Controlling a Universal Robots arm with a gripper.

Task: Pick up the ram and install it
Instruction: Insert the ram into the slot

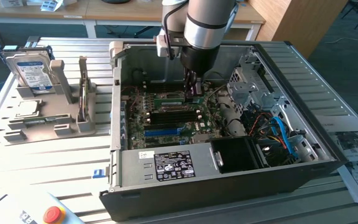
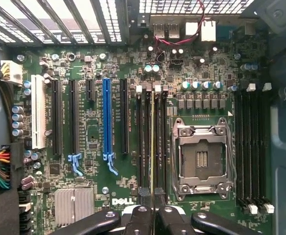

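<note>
The gripper [image 1: 195, 93] reaches down into the open computer case [image 1: 185, 191], its jaws drawn narrow and pinched on the ram [image 2: 154, 147]. In the wrist view the ram appears edge-on as a thin line between the fingertips [image 2: 139, 221], lying along the bank of memory slots [image 2: 143, 142] just beside the processor socket [image 2: 201, 156]. Whether its lower edge already touches a slot cannot be told. The main risk, as I judge it, is a small sideways error. The slots sit close together, so the card's edge could land on a slot wall or in the neighbouring slot, and pressing then would bend the stick or load the motherboard [image 2: 94, 63]. A slight tilt along its length would seat one end first and jam it. The white latches [image 2: 139, 88] at the slot ends could block it if they are not spread. The thin grip may also let the stick slide upward under pressure. A slip toward the socket would be costly, since it looks open and bare. Room is tight low down, with capacitors [image 2: 199, 84] and the socket frame crowding the fingers. The drive cage [image 1: 253, 88] stands to the exterior view's right, the power supply [image 1: 173, 165] on the near side and the case's back wall on the far side. The free path is straight up.
</note>
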